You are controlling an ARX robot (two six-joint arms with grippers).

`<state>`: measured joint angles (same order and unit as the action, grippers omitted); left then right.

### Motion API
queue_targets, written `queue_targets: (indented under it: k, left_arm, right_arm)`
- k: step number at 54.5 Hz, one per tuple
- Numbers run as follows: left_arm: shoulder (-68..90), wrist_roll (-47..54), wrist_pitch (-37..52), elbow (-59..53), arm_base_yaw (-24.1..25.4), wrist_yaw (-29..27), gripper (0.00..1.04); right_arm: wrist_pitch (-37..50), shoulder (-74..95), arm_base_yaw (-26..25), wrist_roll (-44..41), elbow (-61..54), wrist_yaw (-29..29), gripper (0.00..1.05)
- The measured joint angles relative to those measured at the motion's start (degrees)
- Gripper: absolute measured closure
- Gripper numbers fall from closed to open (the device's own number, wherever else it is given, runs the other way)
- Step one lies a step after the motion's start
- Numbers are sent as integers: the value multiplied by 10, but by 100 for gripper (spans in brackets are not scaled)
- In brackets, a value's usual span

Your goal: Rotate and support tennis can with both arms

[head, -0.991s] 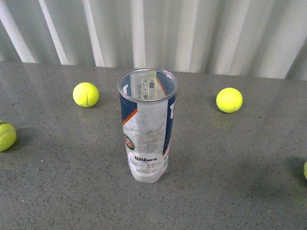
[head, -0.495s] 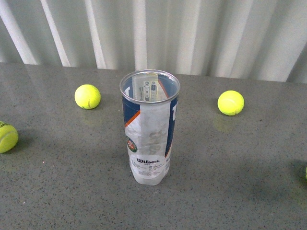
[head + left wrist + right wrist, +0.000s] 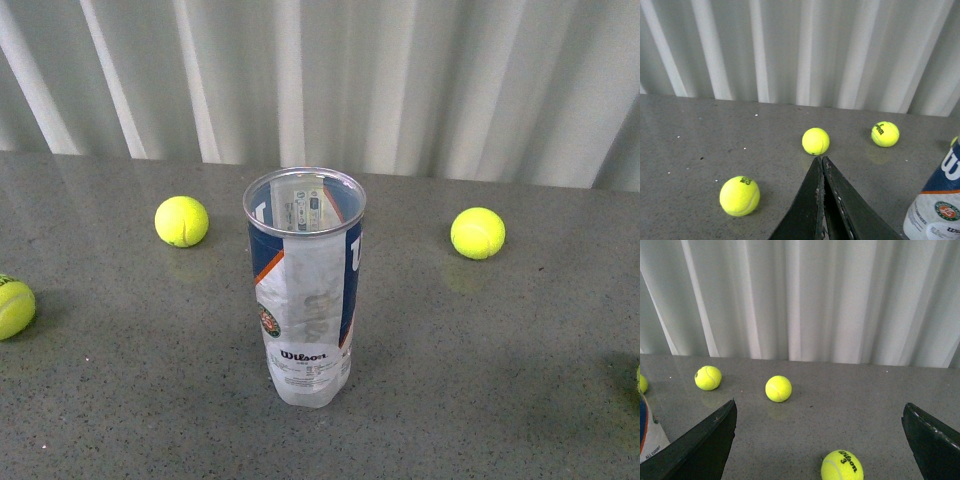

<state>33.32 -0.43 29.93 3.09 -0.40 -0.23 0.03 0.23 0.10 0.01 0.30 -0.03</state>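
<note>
The tennis can point(image 3: 305, 290) stands upright in the middle of the grey table, a clear tube with a navy Wilson label, its open top showing no balls inside. Neither arm shows in the front view. In the left wrist view my left gripper point(image 3: 821, 159) is shut with nothing between its fingers, and the can's lower part point(image 3: 939, 200) sits off to one side of it, apart. In the right wrist view my right gripper point(image 3: 819, 403) is wide open, with the can's edge point(image 3: 649, 437) just beyond one finger point(image 3: 710, 442).
Yellow-green tennis balls lie on the table point(image 3: 120, 400): one back left point(image 3: 181, 221), one back right point(image 3: 478, 233), one at the left edge point(image 3: 12, 308). Another ball point(image 3: 842, 466) lies between my right gripper's open fingers. A white corrugated wall point(image 3: 320, 70) runs behind the table.
The whole scene has slid slightly down in the front view. The can stands upright in the same place among the balls.
</note>
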Motion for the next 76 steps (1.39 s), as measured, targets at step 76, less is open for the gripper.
queue_targets:
  k: [76]
  left_arm:
    - [-331, 2, -299, -17, 3, 2, 101]
  right_arm:
    - [0, 0, 0, 0, 0, 0, 7]
